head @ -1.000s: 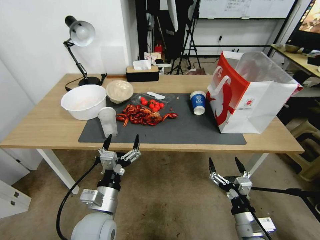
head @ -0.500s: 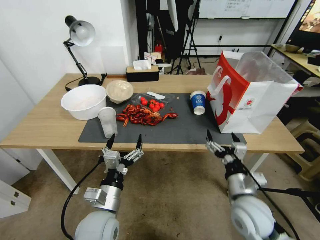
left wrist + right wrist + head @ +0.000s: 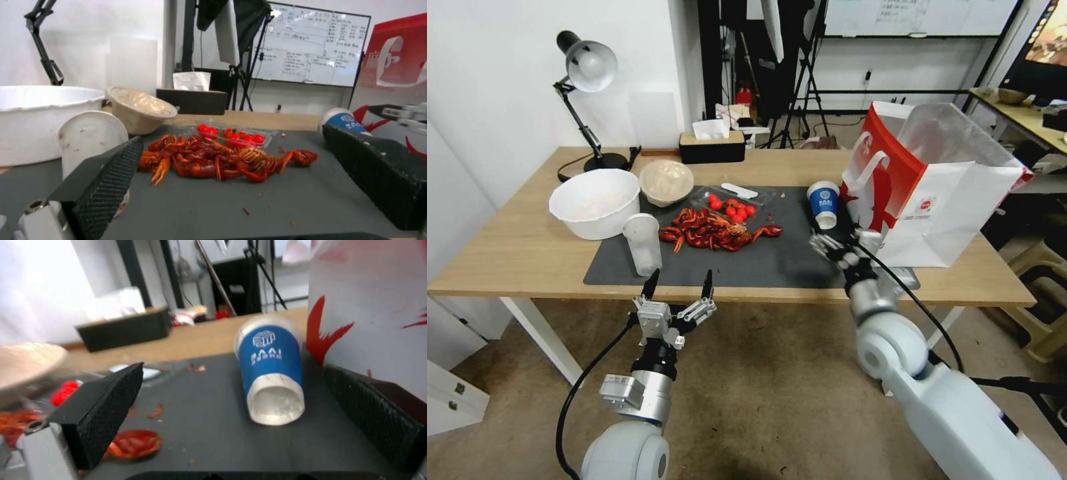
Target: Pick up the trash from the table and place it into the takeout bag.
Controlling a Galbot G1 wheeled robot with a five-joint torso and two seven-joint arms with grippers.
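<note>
Blue paper cup (image 3: 823,205) lies tipped on the dark mat (image 3: 800,260), just left of the takeout bag (image 3: 934,193). Head view: right gripper (image 3: 835,243) spread, near the cup; left gripper (image 3: 679,285) spread, at the table's (image 3: 514,253) near edge. Right wrist view: cup (image 3: 271,373) between the spread fingers (image 3: 106,406), not touching. Risk: it may roll away or crush, or the far finger may snag the bag.

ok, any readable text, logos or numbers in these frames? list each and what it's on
"BAAI": white letters under a white cube logo, on the blue paper cup lying on its side on the mat.
Takeout bag: small red round logo on its white face, too small to read; large white character on the red panel, cropped, not legible.
Whiteboard behind the table: handwritten lines, too small to read.
</note>
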